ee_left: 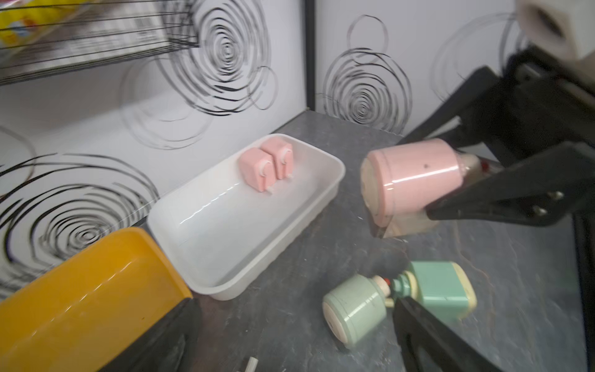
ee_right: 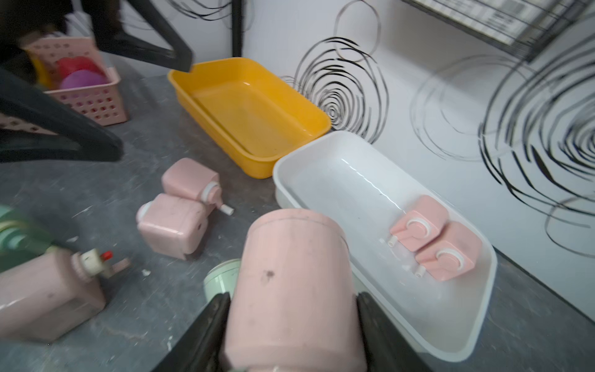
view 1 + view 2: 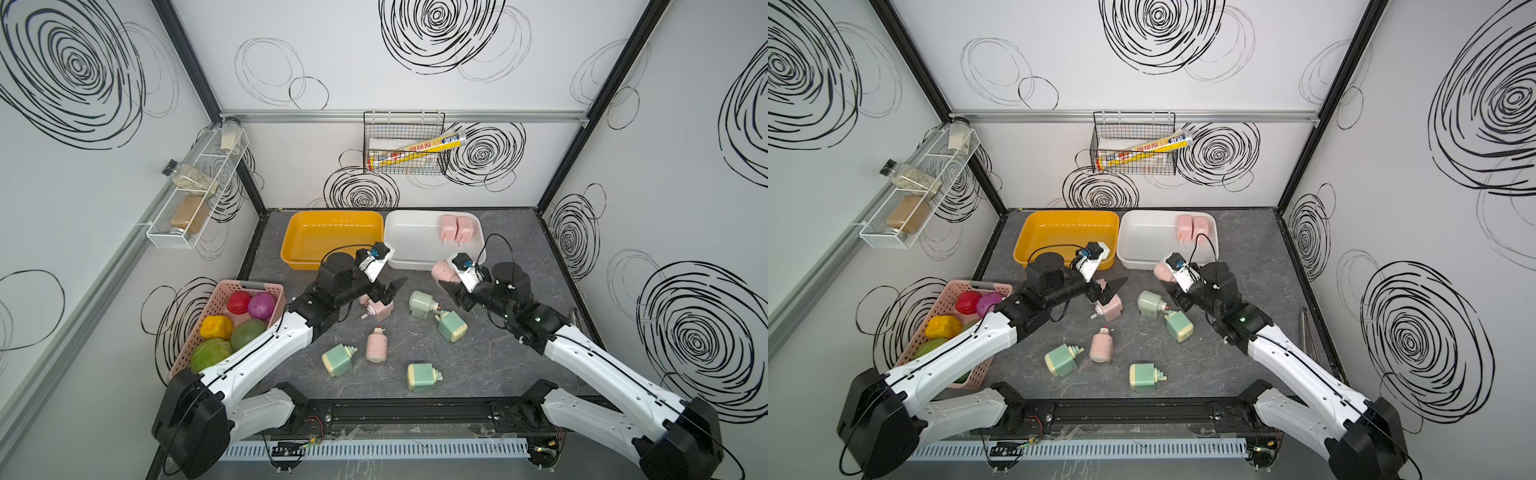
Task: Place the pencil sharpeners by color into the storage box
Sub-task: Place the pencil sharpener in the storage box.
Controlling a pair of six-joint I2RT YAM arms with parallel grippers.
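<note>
A yellow tray (image 3: 328, 237) and a white tray (image 3: 411, 239) sit side by side at the back edge of a dark, walled-in table (image 3: 478, 374), its front side open. The left gripper (image 3: 395, 290) gapes over loose sharpeners (image 3: 377, 345) mid-table. The right gripper (image 2: 293, 299) clamps a pink sharpener (image 2: 289, 257) beside the white tray, which holds a pink pair (image 3: 449, 228).

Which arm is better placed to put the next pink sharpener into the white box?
Right arm: its jaws hold a pink sharpener at the rim of the white box, where two pink ones lie. On the left arm the jaws stand open and empty above pink sharpeners on the table.
</note>
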